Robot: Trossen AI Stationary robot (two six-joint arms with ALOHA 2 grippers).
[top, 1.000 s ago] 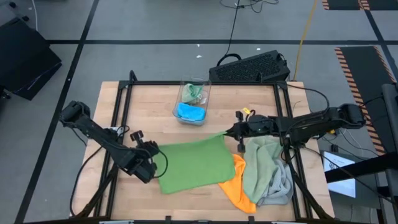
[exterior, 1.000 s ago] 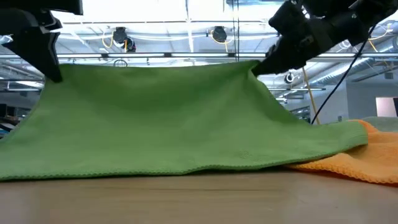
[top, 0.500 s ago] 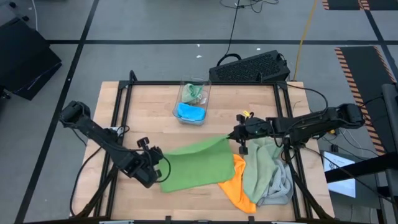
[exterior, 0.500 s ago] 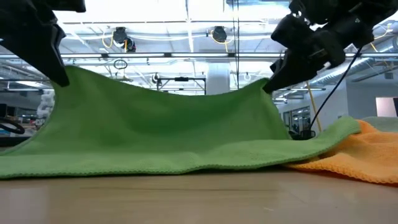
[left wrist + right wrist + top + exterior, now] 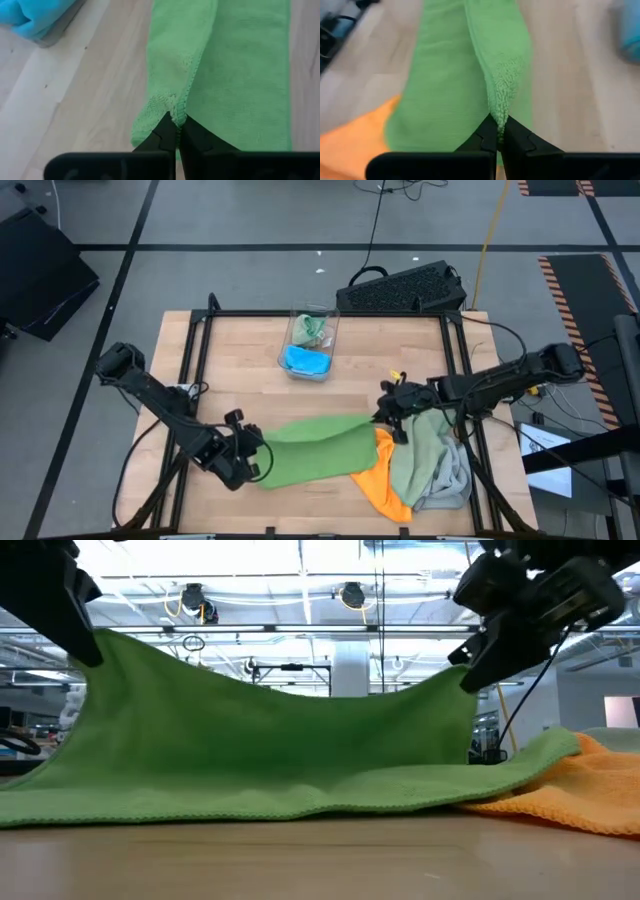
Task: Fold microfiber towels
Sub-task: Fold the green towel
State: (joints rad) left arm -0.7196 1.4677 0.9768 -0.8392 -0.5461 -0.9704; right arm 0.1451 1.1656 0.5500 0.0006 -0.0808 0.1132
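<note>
bright green towel (image 5: 318,449) | half-folded, far edge lifted | left end effector (image 5: 254,455) and right end effector (image 5: 384,415) pinching its corners

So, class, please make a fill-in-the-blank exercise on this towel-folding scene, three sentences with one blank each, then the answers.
1. Both the left gripper and the right gripper are shut on the bright ____ towel.
2. The towel lying partly under that one, at its right end, is ____ in colour.
3. The clear plastic bin near the table's far edge holds a bright ____ cloth and a paler green one.

Missing words: green; orange; blue
</note>
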